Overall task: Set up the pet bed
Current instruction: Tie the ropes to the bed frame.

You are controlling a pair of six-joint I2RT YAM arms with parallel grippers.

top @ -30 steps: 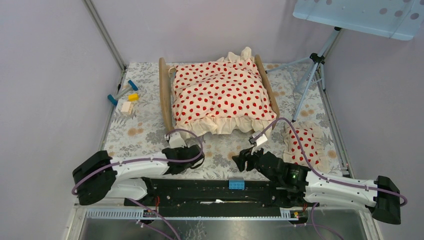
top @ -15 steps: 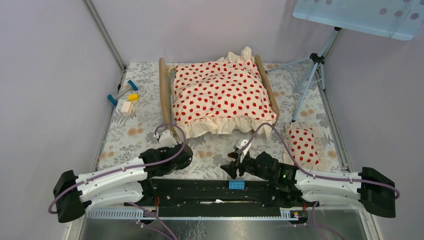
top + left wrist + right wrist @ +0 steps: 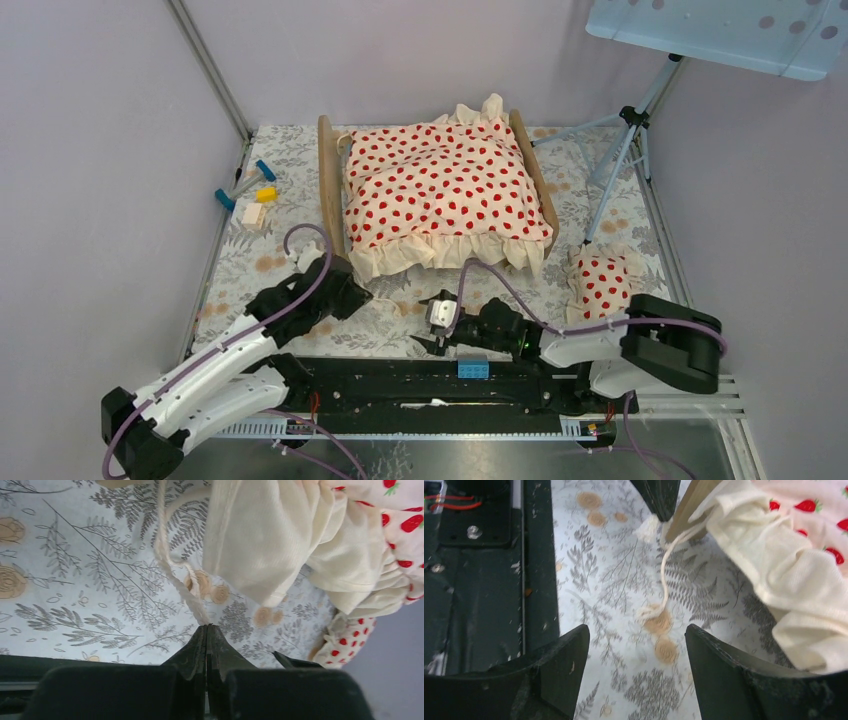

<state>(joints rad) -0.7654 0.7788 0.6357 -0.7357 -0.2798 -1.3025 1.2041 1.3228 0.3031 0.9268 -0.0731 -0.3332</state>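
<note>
The pet bed (image 3: 328,190) stands at the table's middle back. Only its light-wood end boards show, since the cream red-dotted blanket (image 3: 440,190) covers the mattress. My left gripper (image 3: 360,297) is at the bed's front left corner. In the left wrist view it (image 3: 206,627) is shut on a cream cord (image 3: 176,580) that hangs from the blanket's hem (image 3: 260,540). My right gripper (image 3: 427,326) is open and empty, low over the cloth in front of the bed. In the right wrist view it (image 3: 636,652) faces the cord (image 3: 664,575) and the blanket edge (image 3: 794,595).
The small red-dotted pillow (image 3: 600,285) lies at the front right, also in the left wrist view (image 3: 345,640). Coloured toy blocks (image 3: 250,195) lie at the left. A tripod (image 3: 620,160) stands at the back right. The black base rail (image 3: 400,375) runs along the near edge.
My left gripper has risen at the bed's front left corner. My right gripper has swung left along the front of the bed.
</note>
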